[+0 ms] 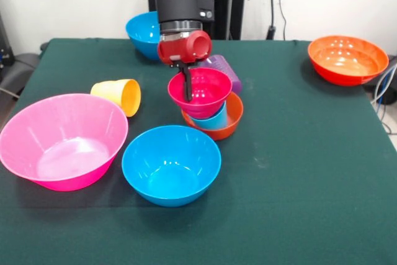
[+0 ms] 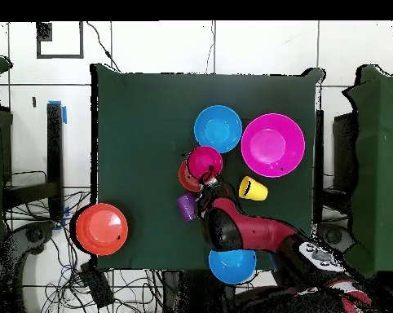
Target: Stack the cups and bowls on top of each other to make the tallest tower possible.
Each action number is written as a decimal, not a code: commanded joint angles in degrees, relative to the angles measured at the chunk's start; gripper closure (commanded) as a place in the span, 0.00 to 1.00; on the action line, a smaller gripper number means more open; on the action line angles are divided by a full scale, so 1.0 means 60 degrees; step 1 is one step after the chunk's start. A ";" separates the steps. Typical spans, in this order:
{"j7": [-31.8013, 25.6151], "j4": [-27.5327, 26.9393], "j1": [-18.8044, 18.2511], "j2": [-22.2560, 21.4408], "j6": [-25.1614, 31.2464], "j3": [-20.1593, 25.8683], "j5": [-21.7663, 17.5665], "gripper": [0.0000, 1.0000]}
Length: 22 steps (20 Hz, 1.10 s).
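Where the front view faces the arm, we list a tower near the middle of the green table (image 1: 298, 172): a small orange-red bowl (image 1: 231, 120) at the base, a light blue cup (image 1: 214, 119) tilted inside it, and a small magenta bowl (image 1: 201, 91) on top, leaning. That view alone shows the layers; from overhead we see only the magenta bowl's round mouth (image 2: 205, 161) with an orange-red sliver (image 2: 186, 175) beside it.

We note the gripper (image 1: 186, 88) at the magenta bowl's rim, one dark finger (image 1: 187, 85) down inside the bowl; the other is hidden, so we cannot tell whether the jaws pinch the wall.

Also entered:
- purple cup (image 1: 223, 69), on its side, just behind the tower
- yellow cup (image 1: 119, 95), on its side
- big pink bowl (image 1: 62, 139)
- blue bowl (image 1: 171, 164), in front of the tower
- second blue bowl (image 1: 144, 34), behind the arm
- wide orange bowl (image 1: 347, 59), well apart at a far corner
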 commanded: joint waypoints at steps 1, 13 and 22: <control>0.0799 -0.0004 -0.0166 0.0394 0.1786 0.1701 -0.0030 1.00; 0.1847 0.1103 0.0051 0.0406 0.1307 0.1938 0.1184 1.00; 0.1501 0.1101 0.0433 0.0370 0.0852 0.1800 0.1675 1.00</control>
